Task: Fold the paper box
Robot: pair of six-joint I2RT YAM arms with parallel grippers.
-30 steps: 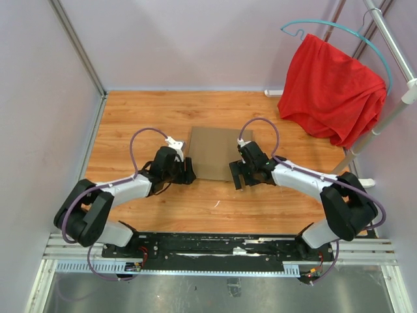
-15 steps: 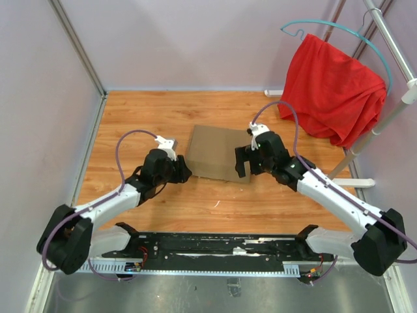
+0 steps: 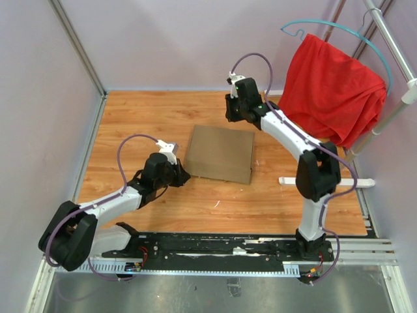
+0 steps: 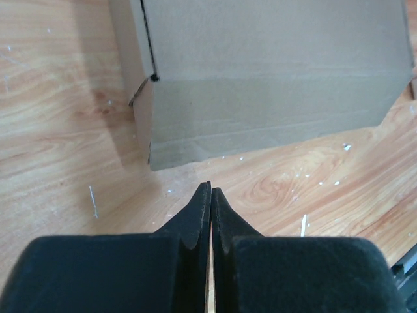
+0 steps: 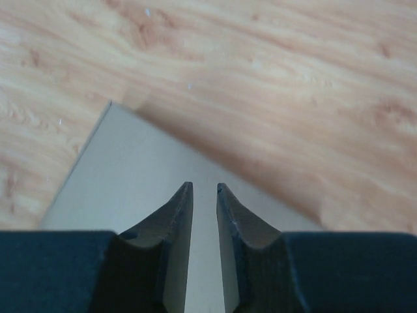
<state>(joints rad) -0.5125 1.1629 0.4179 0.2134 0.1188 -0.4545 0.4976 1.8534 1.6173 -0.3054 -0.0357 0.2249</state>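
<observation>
The paper box [image 3: 220,154] stands closed on the wooden table, plain brown with raised side walls, and its creased near edge fills the top of the left wrist view [image 4: 273,78]. My left gripper [image 3: 181,176] sits low on the table just off the box's near left corner, fingers pressed together [image 4: 210,190] with nothing between them. My right gripper [image 3: 230,113] hangs raised over the table beyond the box's far edge. Its jaws stand a narrow gap apart [image 5: 204,188], empty, with a corner of the box [image 5: 130,163] below them.
A red cloth [image 3: 332,88] hangs on a teal hanger from a metal rack at the back right. The rack's white foot [image 3: 326,181] lies on the table right of the box. Pale walls close the left and back sides.
The right arm swung from the box's right edge up and toward the back, its jaws narrowing. The left gripper shut and drew slightly back from the box's left edge.
</observation>
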